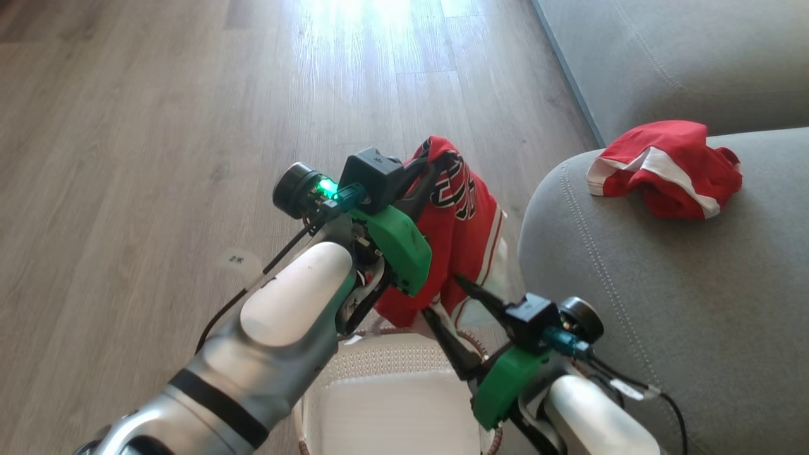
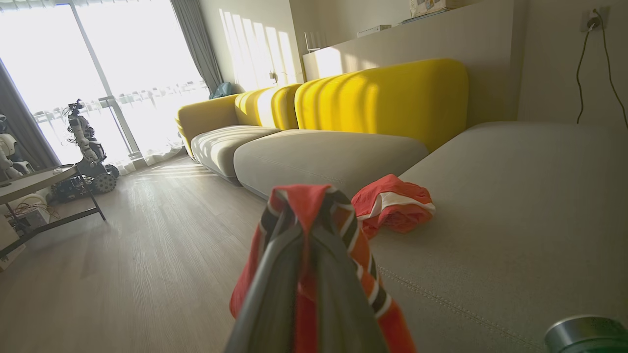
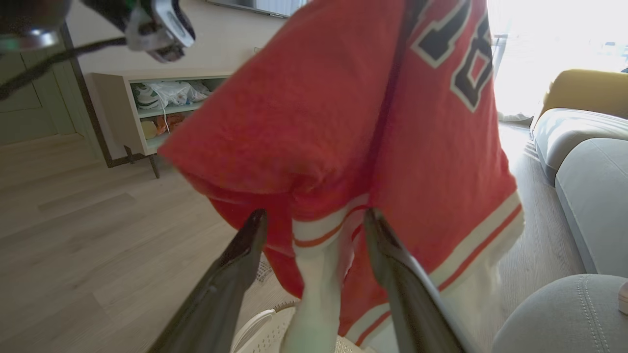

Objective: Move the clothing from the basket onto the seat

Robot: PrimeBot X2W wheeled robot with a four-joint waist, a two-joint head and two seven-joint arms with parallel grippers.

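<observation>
The red jersey (image 1: 464, 234) with a black-and-white number hangs in the air above the basket (image 1: 385, 392), with my left gripper (image 1: 425, 165) shut on its top edge. In the left wrist view the red fabric (image 2: 304, 206) drapes over the closed fingers. My right gripper (image 1: 445, 297) stands open at the jersey's white-trimmed hem (image 3: 326, 228), which hangs between its spread fingers (image 3: 243, 250). The red shorts (image 1: 663, 167) lie crumpled on the grey seat (image 1: 663, 303), also seen as shorts (image 2: 392, 203) on the cushion (image 2: 515, 206).
Wooden floor (image 1: 158, 126) stretches to the left and ahead. The sofa has yellow backrests (image 2: 382, 98). A low table (image 2: 34, 181) and another robot (image 2: 86, 147) stand by the window. A shelf unit (image 3: 147, 108) sits against the wall.
</observation>
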